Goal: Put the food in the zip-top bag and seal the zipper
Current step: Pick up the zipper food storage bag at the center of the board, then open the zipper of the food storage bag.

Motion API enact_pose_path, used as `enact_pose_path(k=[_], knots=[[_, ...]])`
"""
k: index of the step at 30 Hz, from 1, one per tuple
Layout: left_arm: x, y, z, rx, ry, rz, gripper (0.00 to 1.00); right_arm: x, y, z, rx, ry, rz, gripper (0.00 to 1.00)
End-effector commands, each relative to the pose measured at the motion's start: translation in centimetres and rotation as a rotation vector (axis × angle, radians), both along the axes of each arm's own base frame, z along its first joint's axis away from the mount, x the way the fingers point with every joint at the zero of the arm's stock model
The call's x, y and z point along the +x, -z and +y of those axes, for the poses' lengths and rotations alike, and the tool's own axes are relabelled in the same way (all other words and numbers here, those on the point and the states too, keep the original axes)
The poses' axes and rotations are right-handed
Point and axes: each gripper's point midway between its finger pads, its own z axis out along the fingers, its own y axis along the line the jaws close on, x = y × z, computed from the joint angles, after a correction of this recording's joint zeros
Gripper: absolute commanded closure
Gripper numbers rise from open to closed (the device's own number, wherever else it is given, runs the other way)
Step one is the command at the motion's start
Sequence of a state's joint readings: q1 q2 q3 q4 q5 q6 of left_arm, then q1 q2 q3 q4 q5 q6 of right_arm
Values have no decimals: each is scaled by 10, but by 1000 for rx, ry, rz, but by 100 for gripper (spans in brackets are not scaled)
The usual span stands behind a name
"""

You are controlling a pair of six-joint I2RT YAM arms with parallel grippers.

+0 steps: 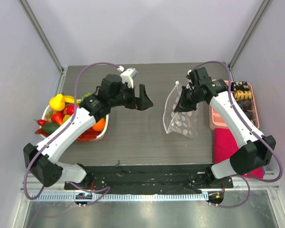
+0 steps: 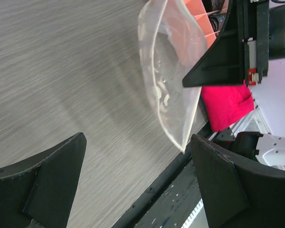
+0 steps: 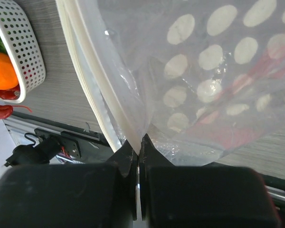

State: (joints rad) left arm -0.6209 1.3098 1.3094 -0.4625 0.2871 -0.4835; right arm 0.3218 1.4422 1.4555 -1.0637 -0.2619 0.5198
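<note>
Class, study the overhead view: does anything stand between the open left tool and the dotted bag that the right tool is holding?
Nothing visible does. Only bare table lies between the left tool and the zip-top bag, which the right tool pinches by one edge.

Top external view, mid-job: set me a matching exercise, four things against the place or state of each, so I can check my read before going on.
Things:
1. left gripper
2. right gripper
3. toy food
4. red cloth

Places or states:
A. shut on the edge of the zip-top bag
B. piled in the white basket
C. open, nothing between its fingers
D. lying flat at the near end of the pink tray

Pairs: 1-C, 2-A, 3-B, 4-D
</note>
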Motion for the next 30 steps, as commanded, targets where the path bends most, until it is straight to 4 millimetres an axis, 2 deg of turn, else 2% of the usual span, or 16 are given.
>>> enact_pose_path(k=[1, 3, 5, 9, 12, 14, 15, 16, 17, 18, 19, 23, 30], knots=[[20, -12, -34, -67, -27, -20, 7, 13, -33, 21, 75, -29, -130, 99], [17, -5, -49, -47, -10, -21, 8, 10, -28, 27, 77, -61, -134, 99], [15, 10, -63, -15, 14, -10, 10, 6, -26, 34, 94, -88, -130, 99], [26, 37, -73, 23, -10, 24, 19, 1, -26, 40, 91, -138, -147, 99], [32, 55, -75, 57, -25, 46, 28, -3, -26, 39, 89, -163, -154, 99], [33, 64, -76, 65, -17, 63, 46, -6, -23, 38, 86, -173, -154, 99], [32, 66, -77, 58, -4, 76, 67, -8, -25, 36, 76, -184, -171, 94], [28, 65, -82, 26, 32, 97, 76, -8, -23, 33, 64, -183, -179, 76], [22, 72, -82, -7, 38, 154, 83, -5, -26, 29, 44, -172, -207, 64], [21, 72, -82, -34, 45, 173, 94, -3, -32, 27, 36, -173, -246, 47], [16, 67, -87, -71, 73, 175, 99, -1, -34, 24, 26, -168, -271, 45], [8, 62, -83, -101, 73, 187, 100, 19, -53, 20, 1, -129, -399, 42], [9, 60, -78, -101, 36, 191, 100, 19, -53, 35, 81, -128, -361, 37]])
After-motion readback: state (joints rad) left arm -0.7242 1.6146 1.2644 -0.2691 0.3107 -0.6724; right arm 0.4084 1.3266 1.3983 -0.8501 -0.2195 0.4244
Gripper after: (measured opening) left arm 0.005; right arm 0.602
